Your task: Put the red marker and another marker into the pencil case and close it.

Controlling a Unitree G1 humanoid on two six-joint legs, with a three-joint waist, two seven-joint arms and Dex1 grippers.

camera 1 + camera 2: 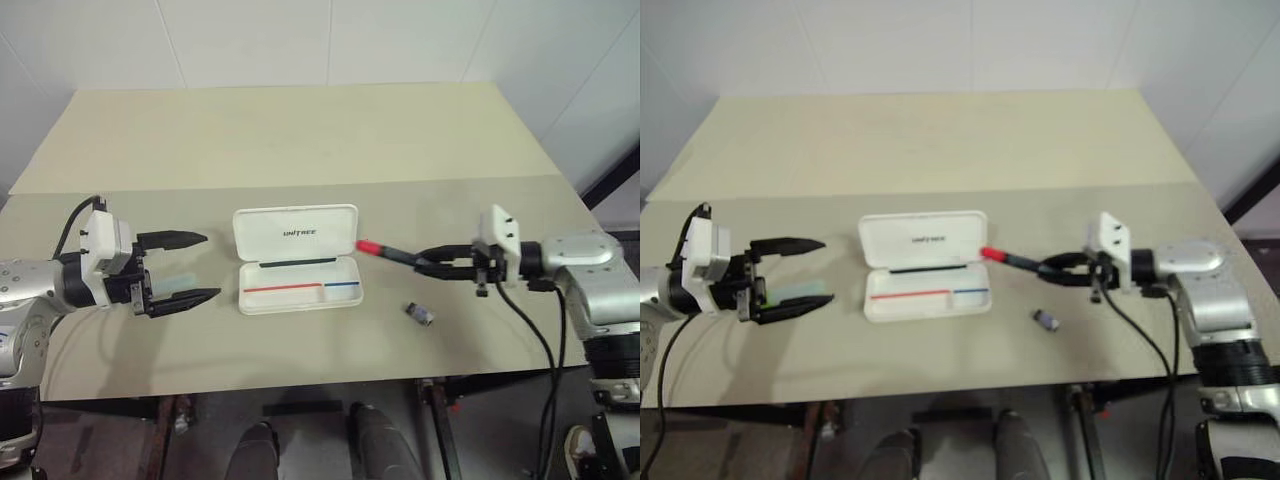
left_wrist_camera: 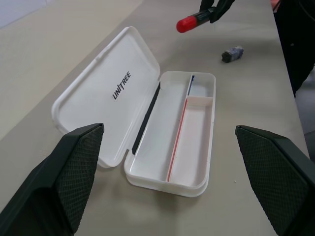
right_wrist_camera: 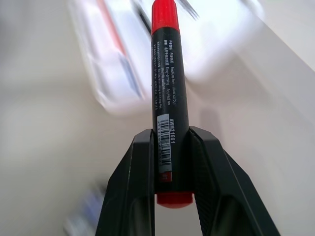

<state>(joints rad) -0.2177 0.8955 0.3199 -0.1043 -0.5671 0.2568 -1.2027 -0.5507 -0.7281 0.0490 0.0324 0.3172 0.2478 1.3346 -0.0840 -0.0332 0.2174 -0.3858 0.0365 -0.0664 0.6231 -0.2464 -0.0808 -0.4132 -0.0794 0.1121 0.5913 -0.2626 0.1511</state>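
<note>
On a beige table [image 1: 300, 130], the white hard-plastic hinged pencil case [image 1: 297, 259] lies open, lid flat, ready to be filled. The right gripper [image 1: 432, 262], 2 black fingers clamped on the black-bodied, red-capped marker [image 1: 385, 250], holds it level, cap toward the case. The left gripper [image 1: 182, 268] waits wide open — the pale green marker [image 1: 172, 282] lies below its fingers. A small dark grey stub [image 1: 420, 314] sits near the case.
</note>
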